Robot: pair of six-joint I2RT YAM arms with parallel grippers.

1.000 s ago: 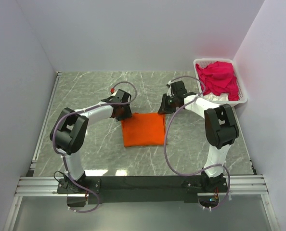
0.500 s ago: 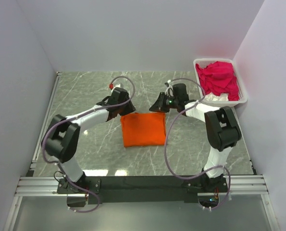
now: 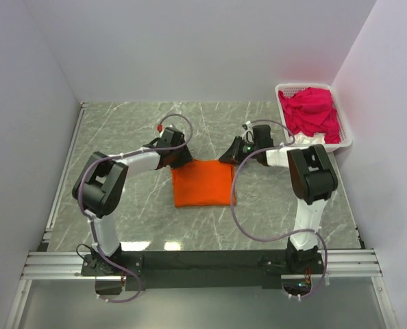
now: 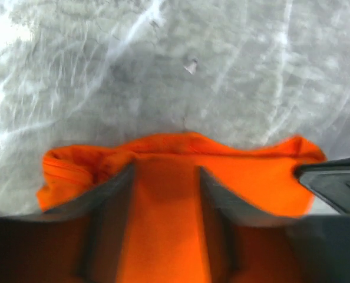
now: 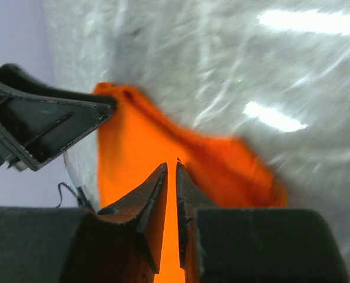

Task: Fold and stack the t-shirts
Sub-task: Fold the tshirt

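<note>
We see the orange t-shirt (image 3: 203,184) folded flat on the tabletop (image 3: 121,130), to the left of the white basket (image 3: 303,86). The pink t-shirts (image 3: 313,110) lie piled in the basket. Our right pincer (image 3: 225,156) sits at the shirt's back corner nearest the basket. Its fingers are almost closed, and we cannot tell if they pinch cloth. Our left pincer (image 3: 181,156) sits at the back corner farthest from the basket, fingers wide apart over the cloth.

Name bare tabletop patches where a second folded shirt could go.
Bare: between the orange t-shirt and the arm bases; along the back wall. Crowded: the shirt's far edge, between left end effector and right end effector; the basket corner.
</note>
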